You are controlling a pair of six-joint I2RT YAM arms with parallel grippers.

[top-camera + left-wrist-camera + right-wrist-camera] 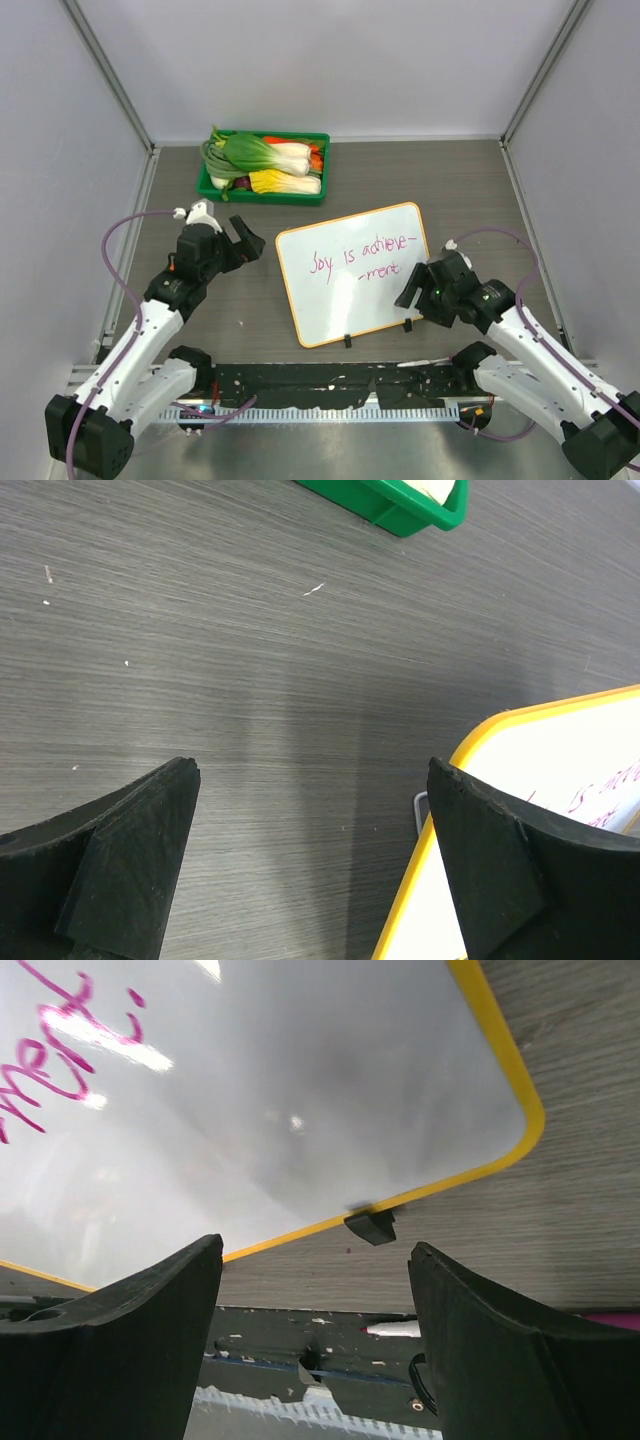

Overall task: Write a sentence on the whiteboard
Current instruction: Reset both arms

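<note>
The whiteboard (pixel 340 305) lies mid-counter, slightly turned, its black feet toward 6 o'clock, so the sentence (pixel 362 257) reads from the arms' side; the writing looks complete. The right jaws stand open and empty just off the board's 4 o'clock corner, above what seems to be a marker (pixel 392 1329) on the dark base rail. The left jaws gape wide, empty, at the board's 9 o'clock. The grey wood-grain counter (pixel 250 680) sits between pale walls, with a green tray (pixel 290 199) of vegetables at 11 o'clock.
</note>
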